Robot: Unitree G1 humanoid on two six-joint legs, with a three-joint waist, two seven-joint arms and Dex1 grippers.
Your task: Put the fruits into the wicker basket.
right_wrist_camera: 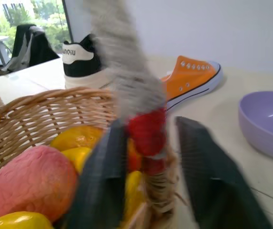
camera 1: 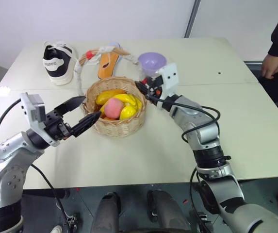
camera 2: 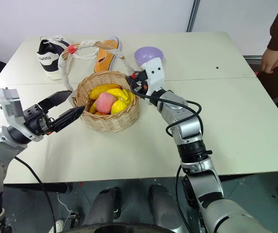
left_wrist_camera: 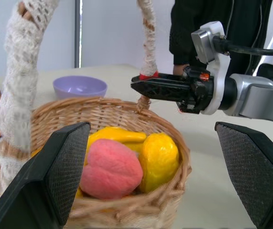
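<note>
Right gripper [camera 1: 139, 87] closes around basket handle [right_wrist_camera: 146, 129]; left gripper [camera 1: 83, 110] gapes.

A black-and-white sneaker [camera 1: 57, 62], an orange shoe [camera 1: 107, 64] and a lavender bowl [camera 1: 152, 61] sit on the table [camera 1: 255, 116].

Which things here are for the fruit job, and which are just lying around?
For the job:
peach
lemon
basket
bananas

Just lying around:
black shoe
orange shoe
purple bowl
</note>
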